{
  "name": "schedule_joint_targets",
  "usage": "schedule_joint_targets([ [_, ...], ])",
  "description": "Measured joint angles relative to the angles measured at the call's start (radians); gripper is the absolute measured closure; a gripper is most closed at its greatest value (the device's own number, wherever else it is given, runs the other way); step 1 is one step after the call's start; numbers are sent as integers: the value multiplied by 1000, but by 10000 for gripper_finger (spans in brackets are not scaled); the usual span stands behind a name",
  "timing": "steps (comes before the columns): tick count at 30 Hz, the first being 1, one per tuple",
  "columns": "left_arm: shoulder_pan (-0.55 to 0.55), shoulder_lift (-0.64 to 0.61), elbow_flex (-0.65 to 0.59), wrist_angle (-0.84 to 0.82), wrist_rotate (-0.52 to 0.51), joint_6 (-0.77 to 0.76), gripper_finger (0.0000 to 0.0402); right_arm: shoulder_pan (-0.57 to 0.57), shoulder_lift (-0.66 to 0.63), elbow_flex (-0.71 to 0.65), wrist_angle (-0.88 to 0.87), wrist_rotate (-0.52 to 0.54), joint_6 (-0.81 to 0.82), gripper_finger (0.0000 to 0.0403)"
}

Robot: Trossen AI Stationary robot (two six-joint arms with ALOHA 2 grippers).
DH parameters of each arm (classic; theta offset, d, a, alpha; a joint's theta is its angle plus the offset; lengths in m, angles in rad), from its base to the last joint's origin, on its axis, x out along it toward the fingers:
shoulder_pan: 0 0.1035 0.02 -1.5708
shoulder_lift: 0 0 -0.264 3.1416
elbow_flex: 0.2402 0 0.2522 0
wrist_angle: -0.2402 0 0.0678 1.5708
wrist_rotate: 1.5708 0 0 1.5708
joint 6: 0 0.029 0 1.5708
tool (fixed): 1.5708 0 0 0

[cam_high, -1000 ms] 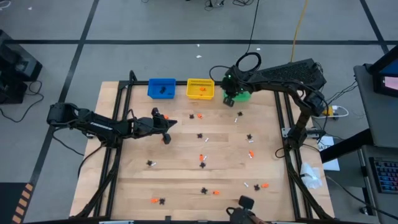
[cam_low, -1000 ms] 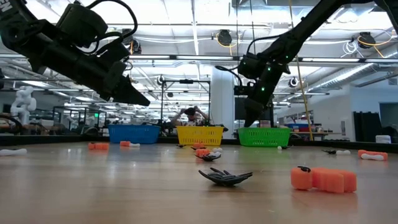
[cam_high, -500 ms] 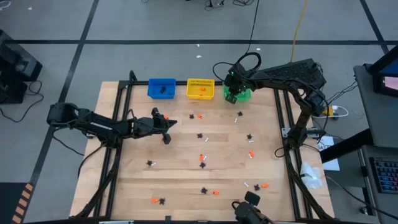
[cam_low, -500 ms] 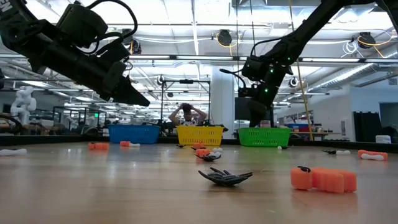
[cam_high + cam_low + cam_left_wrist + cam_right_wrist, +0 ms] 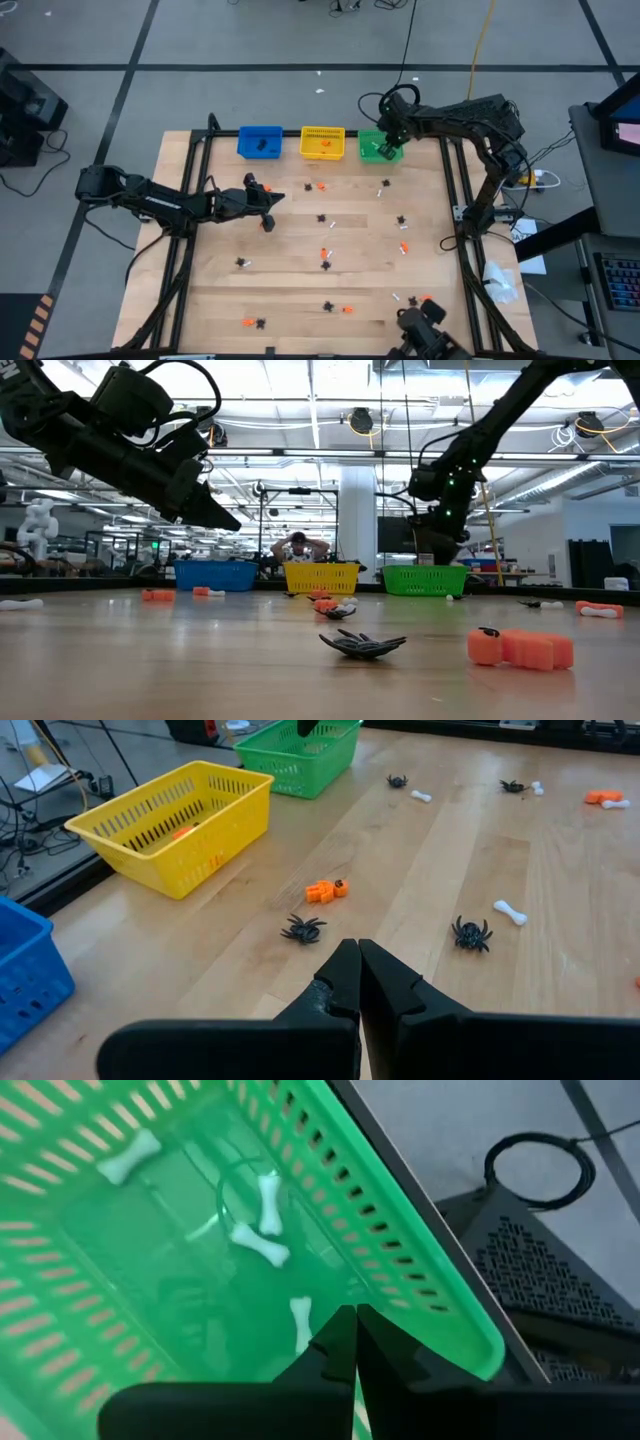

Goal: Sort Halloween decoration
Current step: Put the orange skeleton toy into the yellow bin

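On the left half of the wooden table (image 5: 300,275), the left gripper (image 5: 270,212) is held low over the boards, its fingers (image 5: 341,975) pressed together with nothing between them. Along the far edge three bins are lined up: the blue bin (image 5: 260,141) with a black piece inside, the yellow bin (image 5: 322,143) with orange pieces inside, and the green bin (image 5: 378,146). Across the boards the Halloween decoration (image 5: 326,260) is scattered as tiny trinkets, many of them close together: black spiders (image 5: 302,929), an orange piece (image 5: 325,891) and a white bone (image 5: 509,912) are seen just ahead of the left gripper, and more are spread toward the near edge. Over the green bin's right end the right gripper (image 5: 393,135) is poised, its fingers (image 5: 338,1342) closed and empty. Several white bones (image 5: 261,1246) are seen lying on the green bin's floor. Beyond the bins, in the low view, a person (image 5: 298,547) is seated with hands raised to the head.
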Motion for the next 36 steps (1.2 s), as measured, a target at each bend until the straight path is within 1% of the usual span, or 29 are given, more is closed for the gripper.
schedule_joint_targets([
  [8,0,0,0,0,0,0,402,-21,0,0,-28,4,5,403],
  [12,0,0,0,0,0,-1,402,-23,0,0,-31,55,20,403],
  [25,0,0,0,0,0,-1,402,-23,-8,0,-53,55,76,403],
  [28,0,0,0,0,1,-1,402,-22,-42,0,-35,54,76,403],
  [33,0,0,24,-9,55,-1,402,1,-154,0,0,48,69,403],
  [36,0,0,55,-77,60,1,402,39,-224,-6,27,47,47,403],
])
